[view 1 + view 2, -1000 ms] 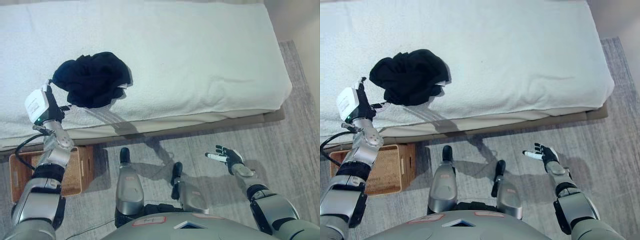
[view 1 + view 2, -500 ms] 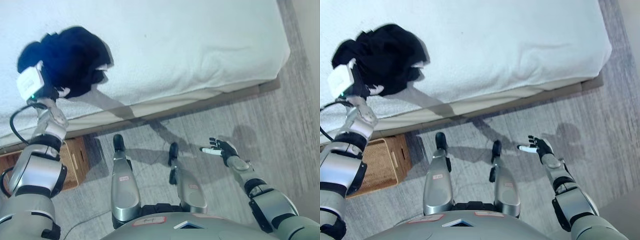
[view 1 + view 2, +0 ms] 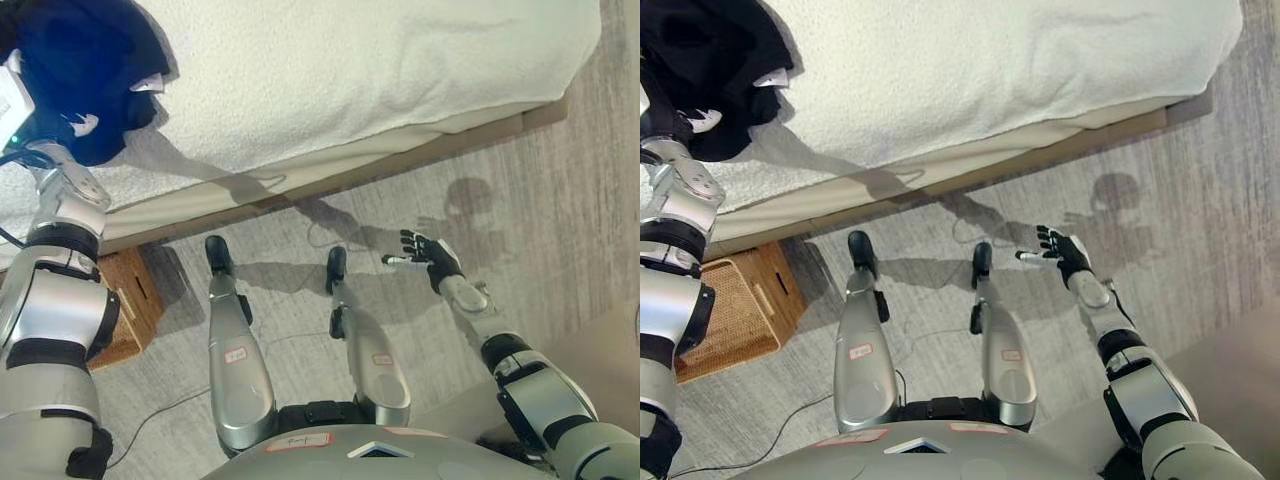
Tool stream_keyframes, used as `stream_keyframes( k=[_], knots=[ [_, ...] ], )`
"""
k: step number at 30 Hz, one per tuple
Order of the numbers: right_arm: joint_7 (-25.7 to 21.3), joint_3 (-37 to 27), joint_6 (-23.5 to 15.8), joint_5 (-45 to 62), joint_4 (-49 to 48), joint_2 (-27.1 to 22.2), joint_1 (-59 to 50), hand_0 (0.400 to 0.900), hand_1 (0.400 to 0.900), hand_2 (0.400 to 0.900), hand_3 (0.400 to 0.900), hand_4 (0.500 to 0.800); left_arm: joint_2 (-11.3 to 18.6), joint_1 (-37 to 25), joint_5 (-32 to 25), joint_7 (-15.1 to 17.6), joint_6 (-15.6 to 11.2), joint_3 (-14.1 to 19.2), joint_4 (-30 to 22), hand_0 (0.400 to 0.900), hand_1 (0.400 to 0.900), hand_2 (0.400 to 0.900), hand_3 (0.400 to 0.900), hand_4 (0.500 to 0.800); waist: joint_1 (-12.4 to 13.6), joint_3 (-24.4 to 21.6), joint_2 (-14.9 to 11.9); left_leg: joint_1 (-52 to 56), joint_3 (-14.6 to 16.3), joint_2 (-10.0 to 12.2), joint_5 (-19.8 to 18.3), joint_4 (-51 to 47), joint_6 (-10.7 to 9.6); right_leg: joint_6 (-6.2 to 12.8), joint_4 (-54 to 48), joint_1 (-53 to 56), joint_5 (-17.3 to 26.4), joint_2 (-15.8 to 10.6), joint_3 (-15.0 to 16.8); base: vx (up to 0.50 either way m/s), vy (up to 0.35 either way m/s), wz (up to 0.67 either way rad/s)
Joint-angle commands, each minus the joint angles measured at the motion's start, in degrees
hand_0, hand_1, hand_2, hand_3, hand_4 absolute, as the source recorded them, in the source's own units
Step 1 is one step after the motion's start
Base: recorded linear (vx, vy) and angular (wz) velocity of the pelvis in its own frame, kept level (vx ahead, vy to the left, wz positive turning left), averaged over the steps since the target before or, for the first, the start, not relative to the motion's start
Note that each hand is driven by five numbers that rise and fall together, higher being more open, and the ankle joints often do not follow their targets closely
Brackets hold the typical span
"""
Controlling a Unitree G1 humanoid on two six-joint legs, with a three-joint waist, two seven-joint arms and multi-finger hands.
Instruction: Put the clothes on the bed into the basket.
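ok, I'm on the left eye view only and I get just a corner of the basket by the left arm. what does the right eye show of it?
Observer: Much more. The basket shows a wide woven wicker wall, on the floor right by the bed edge, its left end hidden behind the left arm.
Operator: and the left hand? it's jammed at my frame edge.
Observer: In the right eye view the left hand lies against the lower edge of the black garment, which is on the bed. Dark on dark, so I can't confirm a grip.
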Motion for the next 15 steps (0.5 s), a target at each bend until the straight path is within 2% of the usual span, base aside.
stream_keyframes(
  k=[1,2,3,15],
  knots=[
    [-1.31,0.40,-2.11,3.03,-4.47,-7.66,1.06,0.900,0.900,0.900,0.900,0.800,4.29,-7.17,-1.54,0.45,-0.68,-1.82,4.03,0.600,0.600,0.600,0.600,0.620,-2.14,-3.27,-0.47,-8.99,-6.02,1.89,4.80,0.33,-2.86,6.14,0.01,1.01,2.82,-5.51,0.97,-0.01,0.002,-0.04],
    [-1.32,0.43,-2.10,3.04,-4.51,-7.67,1.11,0.900,0.900,0.900,0.900,0.800,4.29,-7.14,-1.56,0.44,-0.71,-1.83,4.07,0.433,0.433,0.433,0.433,0.520,-2.12,-3.35,-0.44,-9.07,-6.04,1.97,4.47,0.60,-2.91,6.12,0.09,1.00,2.65,-5.44,0.98,-0.02,-0.002,-0.05],
    [-1.33,0.19,-2.22,2.97,-6.58,-8.09,1.74,0.900,0.900,0.900,0.900,0.800,4.65,-7.23,-2.17,0.02,-0.62,-1.37,4.57,0.400,0.400,0.400,0.400,0.500,-2.63,-3.56,-0.75,-9.83,-6.10,1.98,4.76,0.56,-2.90,6.20,-0.17,0.28,3.12,-5.30,1.01,-0.01,0.003,-0.11],
    [-0.85,-1.08,-2.86,2.35,-9.50,-9.20,5.22,0.900,0.900,0.900,0.900,0.800,3.79,-4.23,-1.57,-0.50,-0.79,-0.59,3.46,0.400,0.400,0.400,0.400,0.500,-3.00,-6.26,-0.23,-9.96,-6.69,2.51,3.98,1.38,-3.25,6.21,-0.08,0.34,2.42,-5.03,0.79,0.00,0.003,-0.01]
  ],
)
